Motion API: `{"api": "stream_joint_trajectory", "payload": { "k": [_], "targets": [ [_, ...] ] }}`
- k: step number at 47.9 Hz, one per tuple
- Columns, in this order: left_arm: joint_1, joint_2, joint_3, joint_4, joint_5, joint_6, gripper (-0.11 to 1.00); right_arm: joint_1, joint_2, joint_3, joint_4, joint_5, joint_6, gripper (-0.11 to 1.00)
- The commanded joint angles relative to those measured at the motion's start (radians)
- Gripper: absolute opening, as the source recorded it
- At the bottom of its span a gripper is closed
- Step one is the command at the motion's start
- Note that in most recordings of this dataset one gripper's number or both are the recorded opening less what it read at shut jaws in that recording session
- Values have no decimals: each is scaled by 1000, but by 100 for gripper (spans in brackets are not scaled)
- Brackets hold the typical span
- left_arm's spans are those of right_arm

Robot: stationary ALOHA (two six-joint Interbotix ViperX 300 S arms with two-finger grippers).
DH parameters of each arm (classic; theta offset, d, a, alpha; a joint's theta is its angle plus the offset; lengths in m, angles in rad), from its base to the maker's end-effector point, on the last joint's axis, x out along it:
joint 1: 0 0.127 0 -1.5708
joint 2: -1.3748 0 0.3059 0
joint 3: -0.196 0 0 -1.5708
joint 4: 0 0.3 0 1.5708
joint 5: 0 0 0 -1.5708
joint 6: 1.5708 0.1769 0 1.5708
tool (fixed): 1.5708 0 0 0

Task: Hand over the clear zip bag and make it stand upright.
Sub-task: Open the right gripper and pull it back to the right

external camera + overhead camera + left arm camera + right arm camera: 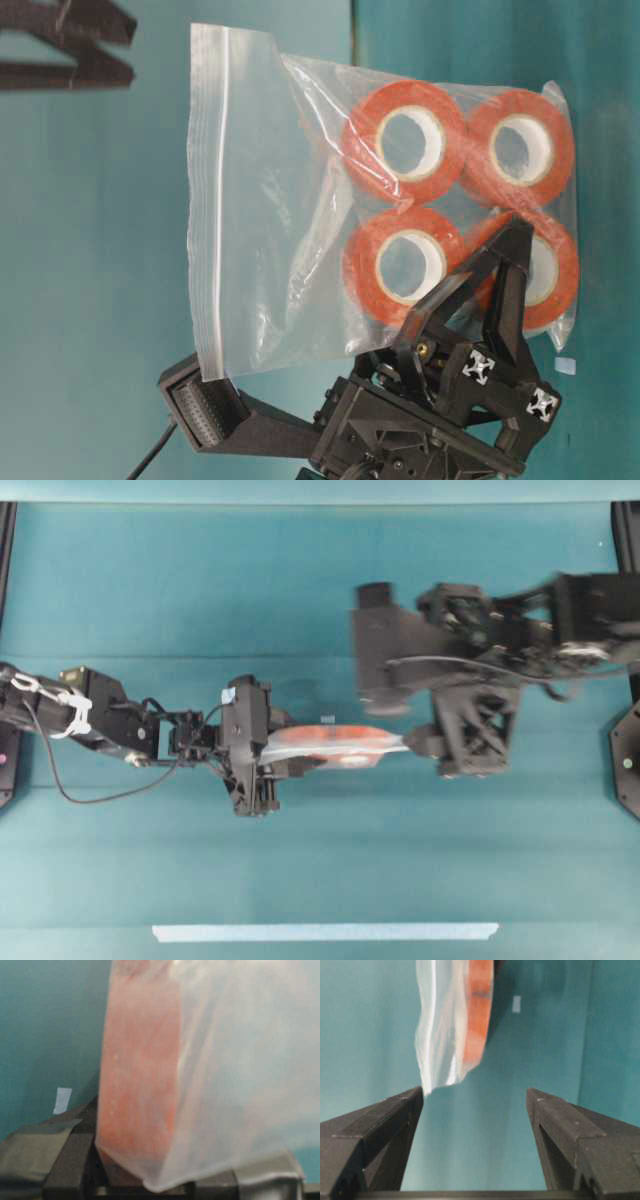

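The clear zip bag (335,744) hangs edge-on above the teal table, with orange tape rolls (405,140) showing through it and the zip strip (210,200) along its far edge. My left gripper (280,754) is shut on the bag's roll end, one finger (513,255) lying across a lower roll. The bag (200,1070) fills the left wrist view. My right gripper (475,1092) stands open just short of the bag's zip end. The bag's corner (432,1077) sits at its left fingertip (415,1097), with nothing between the jaws. From table level the right gripper (130,48) is apart from the bag.
A pale tape strip (325,932) lies along the table's front edge. A small pale patch (327,719) is stuck to the teal surface just behind the bag. Dark arm mounts stand at the left and right borders.
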Motion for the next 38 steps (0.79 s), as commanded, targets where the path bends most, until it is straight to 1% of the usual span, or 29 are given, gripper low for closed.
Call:
{"api": "stream_joint_trajectory", "payload": {
  "k": [1, 17, 29, 38],
  "targets": [
    [-5, -9, -6, 0, 5, -2, 26, 3, -74, 40, -3, -58, 9, 86],
    [-5, -11, -8, 0, 21, -2, 26, 8, -216, 189, 2, -176, 11, 85],
    [-5, -11, -9, 0, 23, -2, 26, 8, -311, 262, 3, -256, 11, 85],
    [-5, -11, -9, 0, 29, -2, 26, 8, -357, 296, 3, -295, 14, 85]
  ]
}}
